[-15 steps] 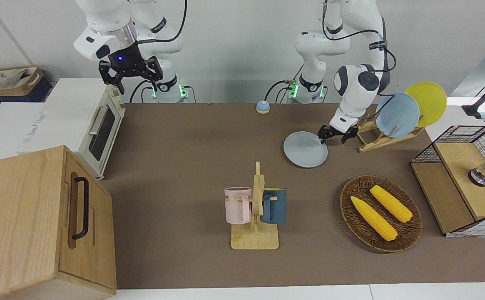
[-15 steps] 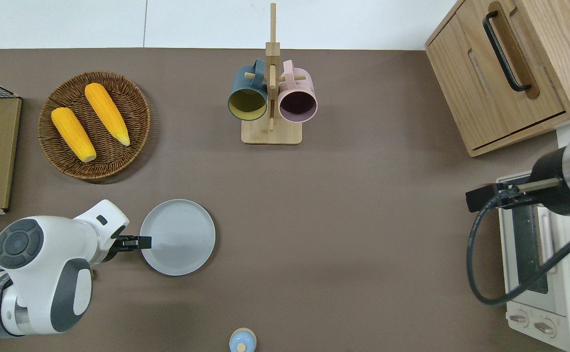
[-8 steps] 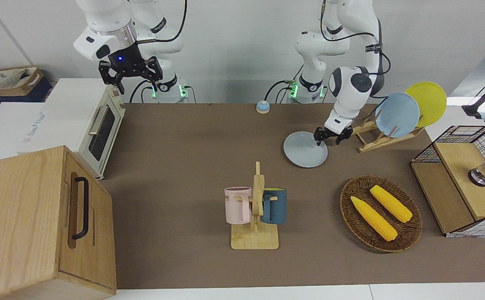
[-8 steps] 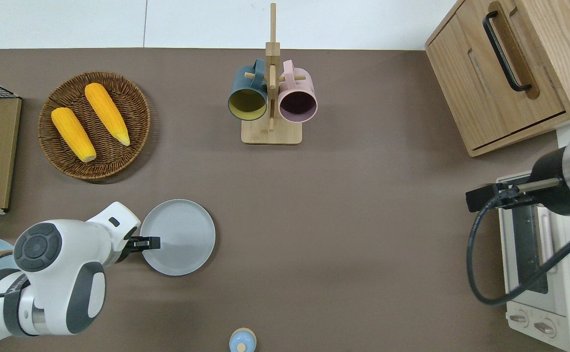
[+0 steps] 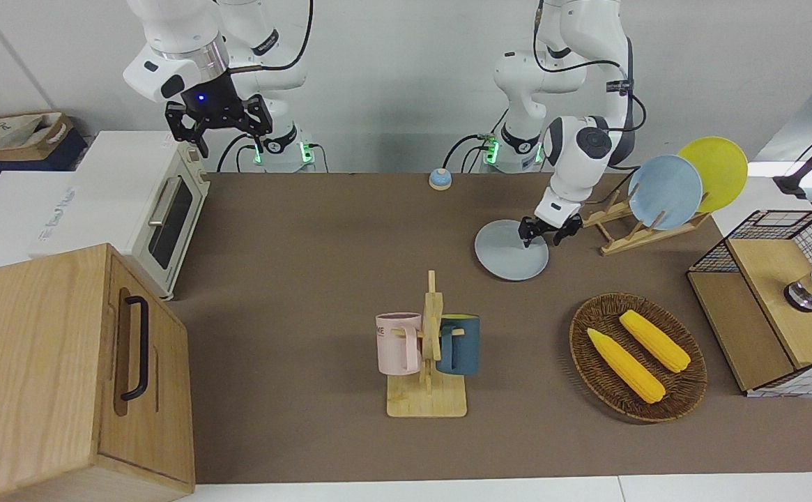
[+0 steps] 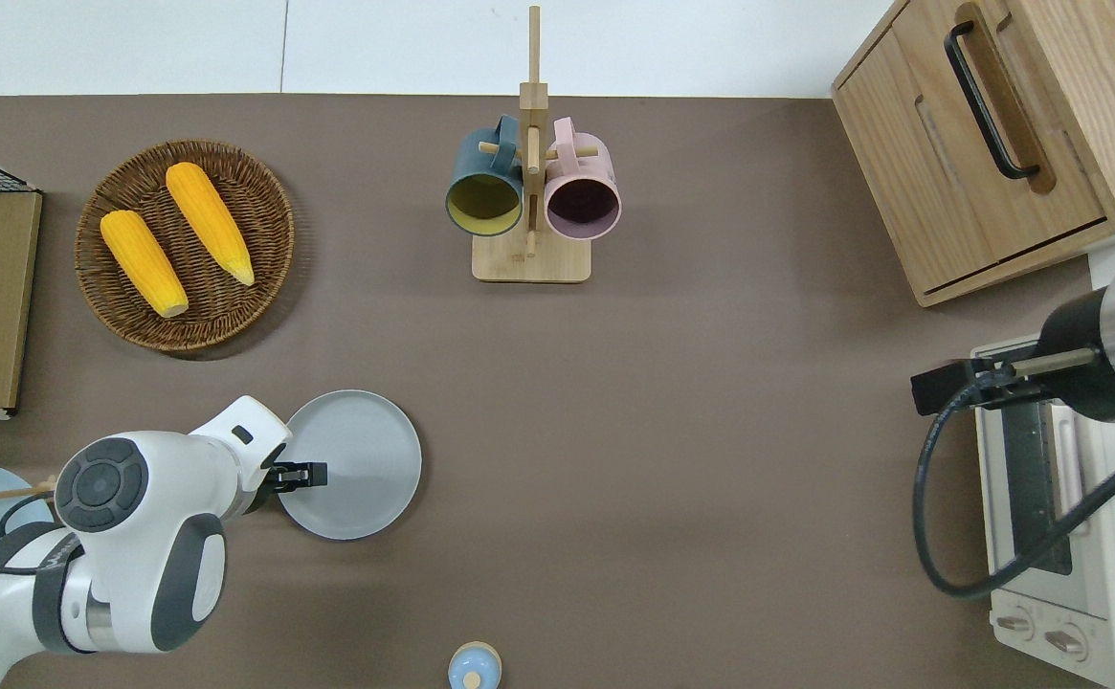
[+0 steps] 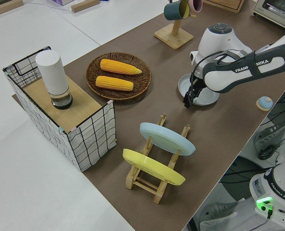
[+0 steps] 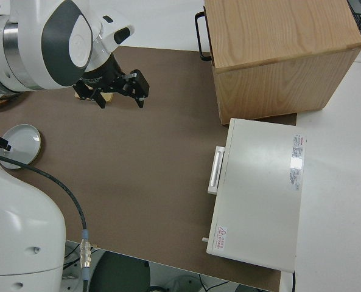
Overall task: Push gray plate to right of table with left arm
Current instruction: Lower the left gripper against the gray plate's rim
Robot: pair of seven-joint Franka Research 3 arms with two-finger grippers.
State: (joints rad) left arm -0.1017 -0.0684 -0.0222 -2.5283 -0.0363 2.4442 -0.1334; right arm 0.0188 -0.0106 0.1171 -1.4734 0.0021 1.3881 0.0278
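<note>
Sitting flat on the worktop (image 6: 672, 402), the gray plate (image 6: 361, 469) is toward the left arm's end, at about 7 o'clock from the mug rack (image 6: 531, 191) and 5 o'clock from the corn basket (image 6: 184, 245) in the overhead view. Left gripper (image 6: 306, 473) is low over the plate's 9 o'clock rim, fingers spread, grasping nothing; contact with the plate can't be confirmed. Right arm (image 5: 196, 70) is parked, gripper released too.
</note>
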